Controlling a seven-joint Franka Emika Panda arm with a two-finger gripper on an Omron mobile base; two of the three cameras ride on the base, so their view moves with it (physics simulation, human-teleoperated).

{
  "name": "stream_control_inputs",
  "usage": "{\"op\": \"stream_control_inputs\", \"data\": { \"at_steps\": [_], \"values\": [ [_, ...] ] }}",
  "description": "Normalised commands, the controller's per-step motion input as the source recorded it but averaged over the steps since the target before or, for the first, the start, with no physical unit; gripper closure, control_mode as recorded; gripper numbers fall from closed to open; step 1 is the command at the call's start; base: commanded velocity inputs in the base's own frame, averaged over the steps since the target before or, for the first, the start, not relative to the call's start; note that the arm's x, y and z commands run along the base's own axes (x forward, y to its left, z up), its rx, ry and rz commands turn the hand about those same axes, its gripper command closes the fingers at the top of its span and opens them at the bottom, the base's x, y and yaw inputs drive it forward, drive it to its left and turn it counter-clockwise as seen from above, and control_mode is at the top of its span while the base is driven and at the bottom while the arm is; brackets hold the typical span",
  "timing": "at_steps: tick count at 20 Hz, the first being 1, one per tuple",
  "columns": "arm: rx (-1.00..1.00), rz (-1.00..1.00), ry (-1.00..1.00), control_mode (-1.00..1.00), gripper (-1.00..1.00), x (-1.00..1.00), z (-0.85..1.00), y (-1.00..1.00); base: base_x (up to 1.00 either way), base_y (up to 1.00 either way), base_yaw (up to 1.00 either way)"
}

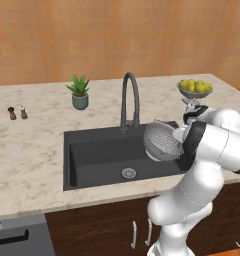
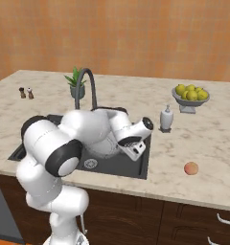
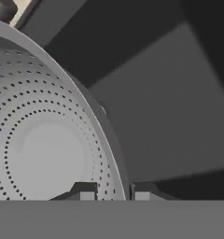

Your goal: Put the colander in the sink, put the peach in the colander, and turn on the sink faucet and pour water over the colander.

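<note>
Readable text: none.
Labels or brands: none can be made out on any object or surface.
Numbers or signs: none legible.

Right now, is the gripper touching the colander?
Touching. In the hand view the gripper has one fingertip on each side of the colander rim, shut on it, above the sink.
</note>
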Motion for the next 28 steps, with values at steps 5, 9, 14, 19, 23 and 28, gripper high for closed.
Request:
{"op": "stream_control_inputs", "data": {
  "at_steps": [5,9,14,19,23,28],
  "values": [
    [-0.15,0.19,-0.01,-1.00,1.00,0.25,-0.38,0.55,0.00,0.00,0.00],
    [-0.17,0.00,-0.03,-1.00,1.00,0.09,-0.22,0.61,0.00,0.00,0.00],
    [-0.18,0.00,0.00,-1.00,1.00,0.01,-0.29,0.49,0.00,0.00,0.00],
    [-0.03,0.00,-0.05,-1.00,1.00,0.01,-0.18,0.11,0.00,0.00,0.00],
    [0.00,0.00,-0.01,-1.00,1.00,0.14,-0.15,0.01,0.00,0.00,0.00],
    [0.00,0.00,0.00,-1.00,1.00,0.29,-0.23,0.05,0.00,0.00,0.00]
  ]
}}
